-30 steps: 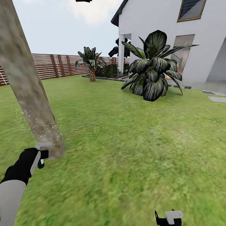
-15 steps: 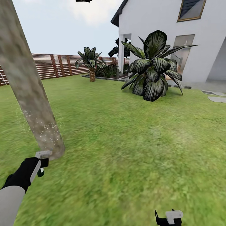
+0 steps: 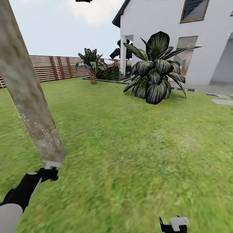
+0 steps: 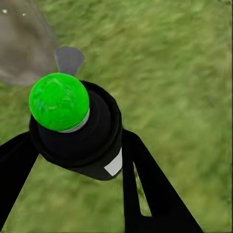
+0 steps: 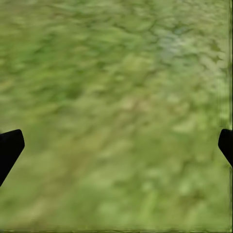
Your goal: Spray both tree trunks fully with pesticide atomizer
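One tree's trunk (image 3: 24, 87), thick and mottled grey-beige, slants across the left of the head view down to the lawn. White-yellow pesticide specks (image 3: 43, 132) dot its lower part. My left gripper (image 3: 48, 174) is low, just in front of the trunk's base, shut on the pesticide atomizer (image 4: 80, 138), a black bottle with a round green top (image 4: 59, 101). Its black fingers (image 4: 150, 194) clasp the bottle on both sides. The trunk base (image 4: 22, 48) lies close beyond the bottle. My right gripper (image 3: 174, 225) hangs open over bare grass, fingertips (image 5: 9, 148) far apart. The second tree is out of view.
Lawn stretches ahead and right. A big dark-leaved plant (image 3: 155, 74) stands before the white house (image 3: 161, 29). A short palm (image 3: 93, 66) and a brown slat fence (image 3: 48, 68) close the far side. Paving slabs (image 3: 221, 101) lie at the right.
My left gripper with the atomizer has sunk lower and moved a little right, toward the trunk's base. The head view has shifted slightly. The right gripper has stayed put.
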